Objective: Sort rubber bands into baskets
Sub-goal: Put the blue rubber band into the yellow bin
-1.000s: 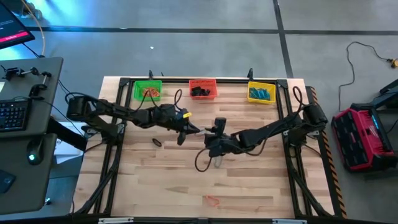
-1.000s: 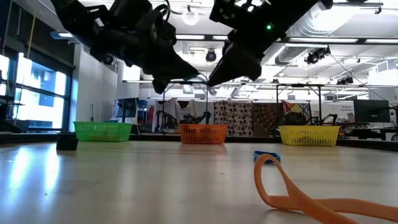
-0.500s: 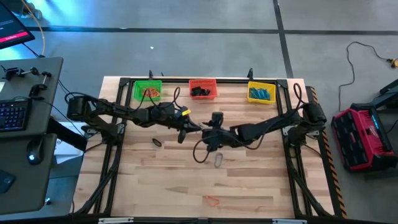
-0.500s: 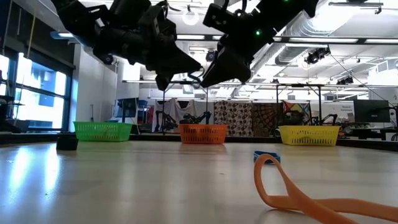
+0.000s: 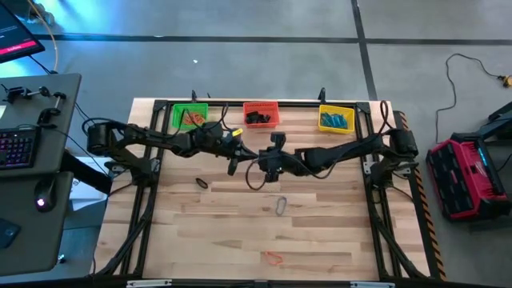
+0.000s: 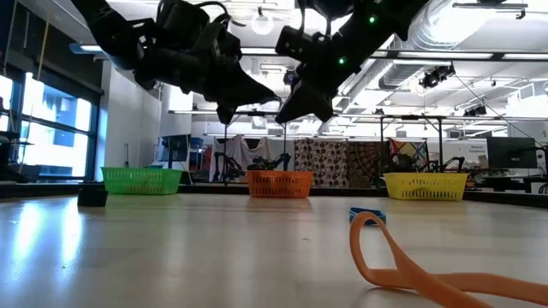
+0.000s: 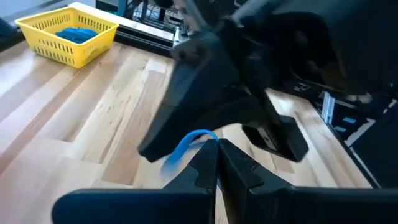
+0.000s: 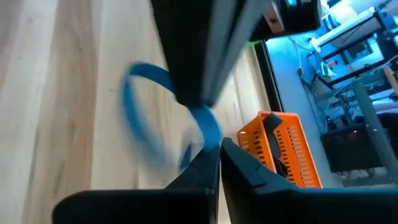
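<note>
Grippers jaws closed, sharing blue rubber band

The table is viewed from overhead and level from its surface; wrist views look slantwise across it. The baskets are shared.

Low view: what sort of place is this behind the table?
Most likely a robotics lab or workshop: metal frame rigs stand in the background, exposed ducts run across the ceiling, and a monitor sits at the far right.
</note>
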`<control>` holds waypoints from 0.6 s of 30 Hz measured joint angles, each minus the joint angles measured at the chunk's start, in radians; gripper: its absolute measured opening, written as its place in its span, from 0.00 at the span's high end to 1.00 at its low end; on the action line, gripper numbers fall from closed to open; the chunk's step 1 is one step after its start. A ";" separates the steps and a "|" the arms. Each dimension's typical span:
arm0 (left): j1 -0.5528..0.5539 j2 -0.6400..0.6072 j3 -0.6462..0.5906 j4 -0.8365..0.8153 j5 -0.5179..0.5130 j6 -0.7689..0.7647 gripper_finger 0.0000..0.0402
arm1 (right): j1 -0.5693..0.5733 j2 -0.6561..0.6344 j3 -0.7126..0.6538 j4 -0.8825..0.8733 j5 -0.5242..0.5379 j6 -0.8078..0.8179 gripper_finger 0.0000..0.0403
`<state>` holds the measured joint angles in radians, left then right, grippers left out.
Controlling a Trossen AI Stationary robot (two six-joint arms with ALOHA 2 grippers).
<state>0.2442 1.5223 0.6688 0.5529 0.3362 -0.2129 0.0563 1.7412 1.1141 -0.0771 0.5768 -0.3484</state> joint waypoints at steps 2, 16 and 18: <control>0.010 0.000 0.000 0.000 0.025 0.022 1.00 | -0.018 0.000 0.000 0.000 -0.023 -0.002 0.99; 0.018 0.000 0.000 -0.009 0.045 0.044 1.00 | 0.027 -0.027 0.001 -0.168 0.023 0.150 0.81; 0.020 0.000 0.000 -0.008 0.039 0.046 1.00 | 0.030 -0.040 0.001 -0.187 0.024 0.177 0.73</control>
<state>0.2642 1.5223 0.6689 0.5446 0.3757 -0.1673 0.0860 1.7014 1.1149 -0.2640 0.6011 -0.1717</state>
